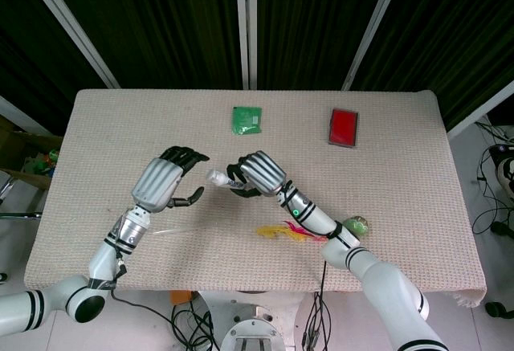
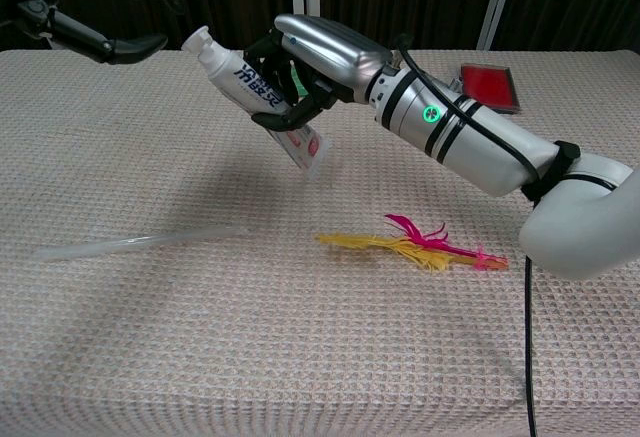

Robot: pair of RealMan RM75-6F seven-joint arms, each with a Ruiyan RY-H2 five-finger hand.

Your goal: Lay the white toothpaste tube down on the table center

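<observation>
My right hand (image 1: 259,173) (image 2: 320,57) grips the white toothpaste tube (image 2: 255,92) around its middle and holds it tilted above the table, cap up and to the left, flat end down. In the head view only the tube's cap end (image 1: 216,177) shows past the fingers. My left hand (image 1: 165,181) hovers just left of the cap with its fingers apart and nothing in it. In the chest view only the dark fingertips (image 2: 110,49) of that hand show, at the top left.
A yellow and pink feather (image 1: 285,231) (image 2: 410,247) lies under my right forearm. A clear thin stick (image 2: 140,242) lies at the front left. A green packet (image 1: 246,120) and a red box (image 1: 344,127) sit at the back. A green ball (image 1: 356,225) rests by my right elbow.
</observation>
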